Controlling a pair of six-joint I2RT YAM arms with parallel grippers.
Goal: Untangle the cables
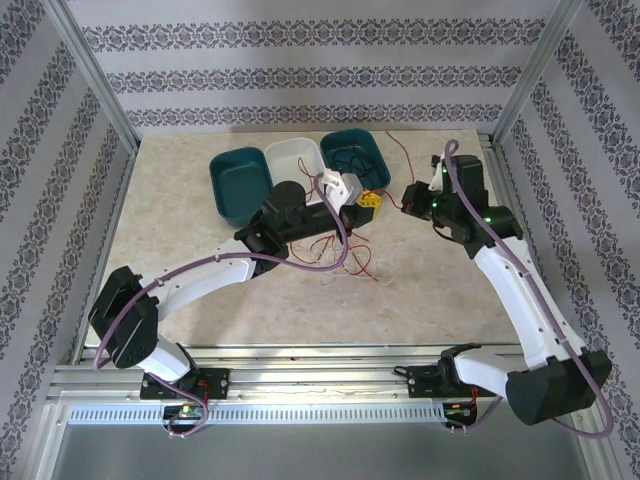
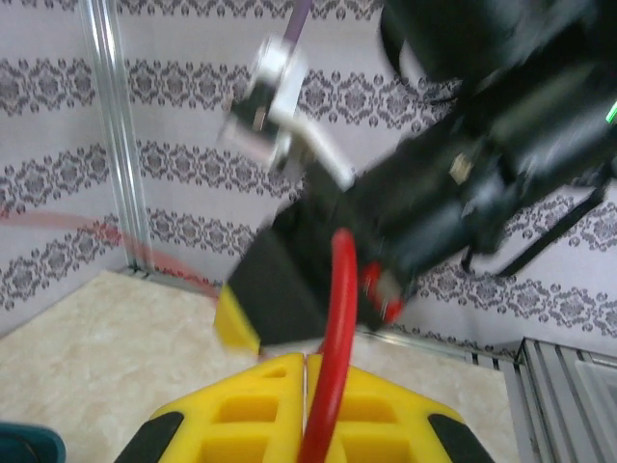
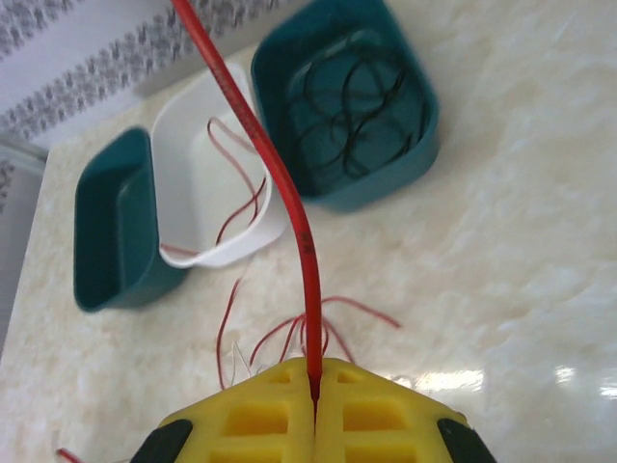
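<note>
A red cable (image 3: 289, 203) curves between my two grippers, above the table. My right gripper (image 3: 315, 374) is shut on one end of it, the yellow fingers pressed together around it. My left gripper (image 2: 307, 359) is shut on the same red cable (image 2: 337, 309), which rises toward the right arm's blurred black wrist (image 2: 463, 183) just ahead. From above, the left gripper (image 1: 371, 201) and the right gripper (image 1: 408, 197) sit close together near the bins. A loose tangle of thin red and white cables (image 1: 345, 258) lies on the table (image 1: 180, 240) below them.
Three bins stand at the back: a teal bin (image 1: 240, 183), a white bin (image 1: 298, 160) with a red cable (image 3: 241, 188) inside, and a teal bin (image 1: 355, 153) holding black cables (image 3: 352, 101). Another red cable (image 1: 398, 152) trails by the right bin.
</note>
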